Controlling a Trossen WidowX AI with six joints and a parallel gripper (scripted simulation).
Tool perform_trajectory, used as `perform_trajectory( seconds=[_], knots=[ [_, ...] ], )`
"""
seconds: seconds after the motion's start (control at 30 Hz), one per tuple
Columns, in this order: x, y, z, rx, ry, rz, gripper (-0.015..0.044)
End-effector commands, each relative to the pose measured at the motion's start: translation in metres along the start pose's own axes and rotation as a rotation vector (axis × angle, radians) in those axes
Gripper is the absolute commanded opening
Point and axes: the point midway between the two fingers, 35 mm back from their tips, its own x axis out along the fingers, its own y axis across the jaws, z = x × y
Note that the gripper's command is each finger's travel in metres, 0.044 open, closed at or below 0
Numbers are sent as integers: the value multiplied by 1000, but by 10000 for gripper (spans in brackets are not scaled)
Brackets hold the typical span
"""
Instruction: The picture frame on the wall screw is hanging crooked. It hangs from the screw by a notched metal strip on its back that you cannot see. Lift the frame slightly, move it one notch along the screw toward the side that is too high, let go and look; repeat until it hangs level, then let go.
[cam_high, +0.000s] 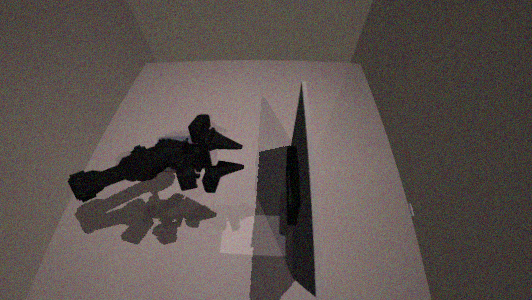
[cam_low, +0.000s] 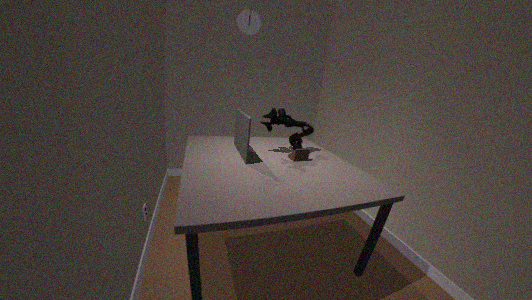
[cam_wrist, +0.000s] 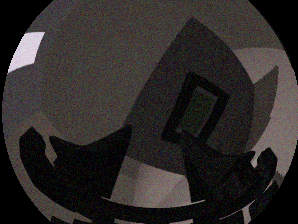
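The picture frame (cam_high: 291, 185) (cam_wrist: 196, 110) is a dark rectangle that hangs on a thin upright wall panel (cam_high: 300, 130) (cam_low: 242, 132) (cam_wrist: 200, 50) standing on the table. In the overhead view I see the frame edge-on as a dark strip on the panel's near face. In the wrist view the frame and panel both appear slanted, and the screw and notched strip are hidden. My gripper (cam_high: 242, 156) (cam_low: 265, 122) (cam_wrist: 156, 132) is open and empty. Its fingers point at the panel, a short gap away from the frame, at about its height.
The table (cam_low: 280, 195) (cam_high: 360, 150) carries the arm's base block (cam_low: 300, 155) to the right of the panel. The arm's shadow (cam_high: 145, 212) falls on the table top. A round clock (cam_low: 248, 21) hangs on the room's back wall. The room is dim.
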Motion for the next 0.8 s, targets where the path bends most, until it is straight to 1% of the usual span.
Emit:
perform_trajectory(
  seconds=[0.0, 0.17, 0.47, 0.77],
  knots=[
    [0, -1, 1, -4, -2, -5, 260],
    [0, -4, -1, 18, -1, 0, 260],
    [-4, -50, -10, 233, -7, -2, 260],
    [-4, -51, -11, 238, -7, -2, 260]
  ],
)
